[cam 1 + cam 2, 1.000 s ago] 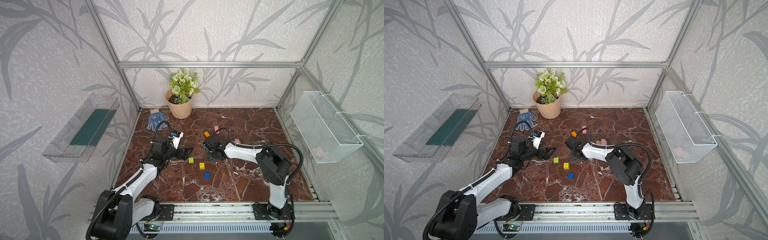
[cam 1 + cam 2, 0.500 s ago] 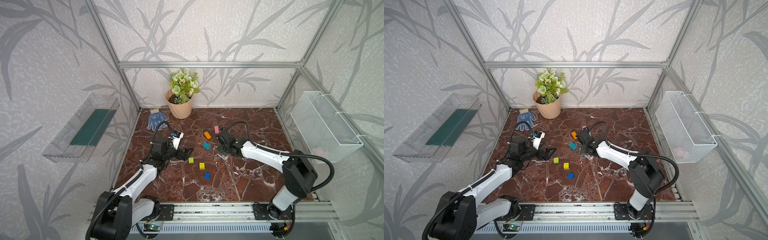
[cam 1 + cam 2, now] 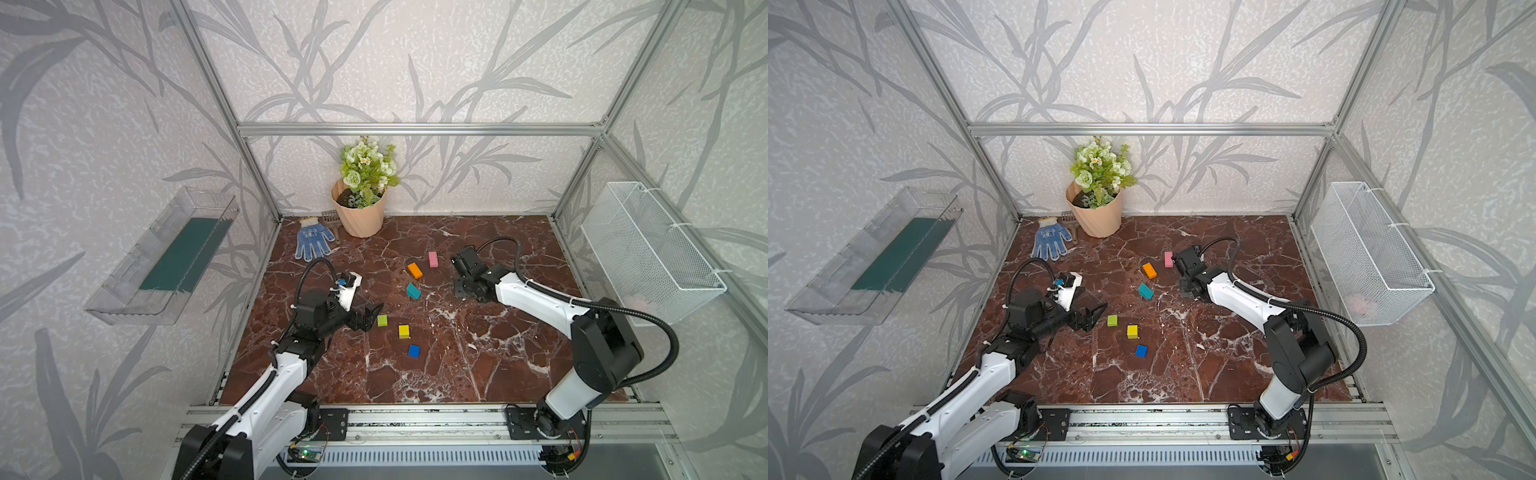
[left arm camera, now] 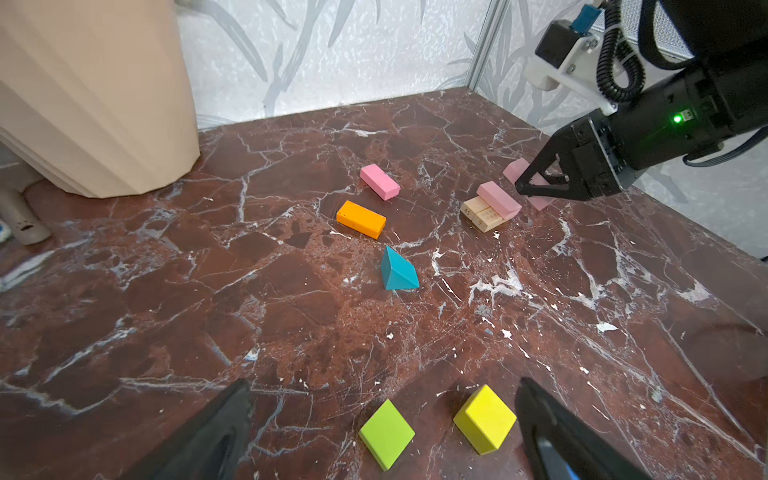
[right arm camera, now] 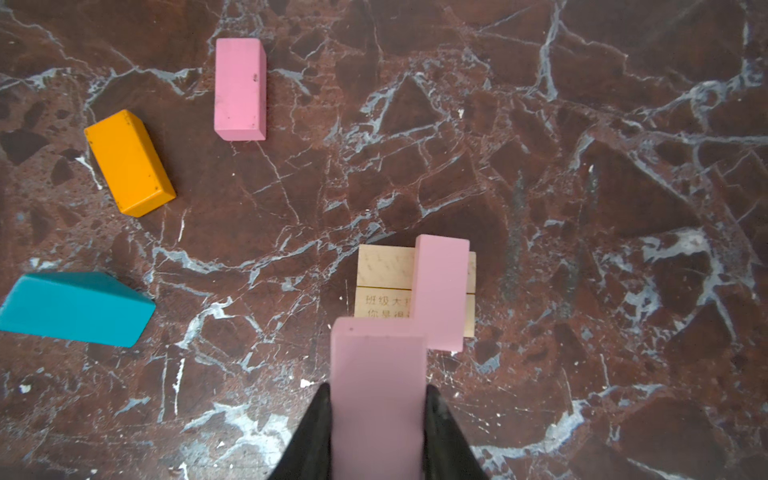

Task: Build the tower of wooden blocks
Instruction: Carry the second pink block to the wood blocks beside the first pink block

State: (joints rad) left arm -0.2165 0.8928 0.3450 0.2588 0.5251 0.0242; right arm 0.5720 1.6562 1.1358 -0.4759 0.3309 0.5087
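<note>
Right claw [image 5: 378,392], clamped on pink block [image 5: 376,361], has swung from teal block [image 5: 79,307] to wood base [image 5: 384,270]; second-layer placement next, contact unclear. Left claw [image 4: 384,382] apart, idle.

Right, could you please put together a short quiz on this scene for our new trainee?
1. True or false: the right gripper is shut on a pink block.
2. Which colour is the top block lying across the two plain wood blocks? A orange, B pink, C teal.
3. How many cubes lie on the table, and in what colours?
Key: 1 true. 2 B. 3 three: a lime cube, a yellow cube and a blue cube.
</note>
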